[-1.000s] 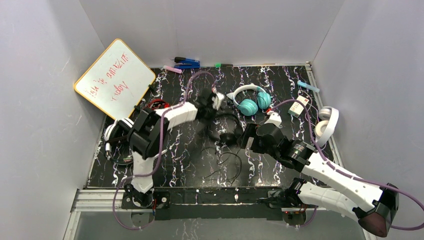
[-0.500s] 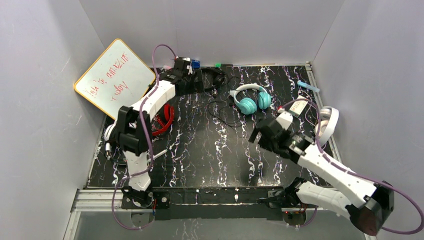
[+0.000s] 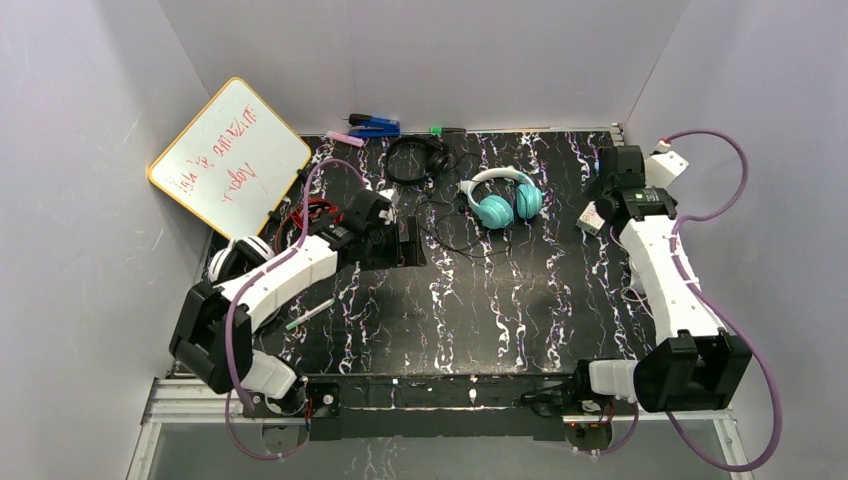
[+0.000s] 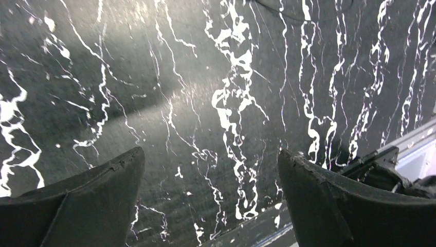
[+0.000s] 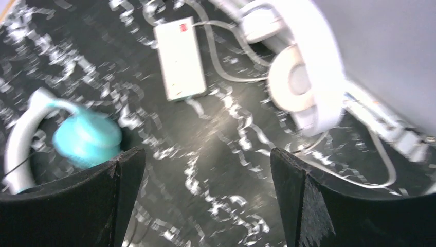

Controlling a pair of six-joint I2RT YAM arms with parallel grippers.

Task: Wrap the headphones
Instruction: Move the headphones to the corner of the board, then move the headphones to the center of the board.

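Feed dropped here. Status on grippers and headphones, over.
Left gripper open, empty. Right gripper open, empty, near white headphones. White box beside them.

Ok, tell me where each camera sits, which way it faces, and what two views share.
Top external: above and behind the bases, looking down on the black white-veined table; both arms show.
Left wrist: on the left arm, facing down at the tabletop; open left gripper shows.
Right wrist: on the right arm, facing the table's far right; open right gripper shows.
Shared: top and right wrist both show the teal white-banded headphones and white rectangular box.
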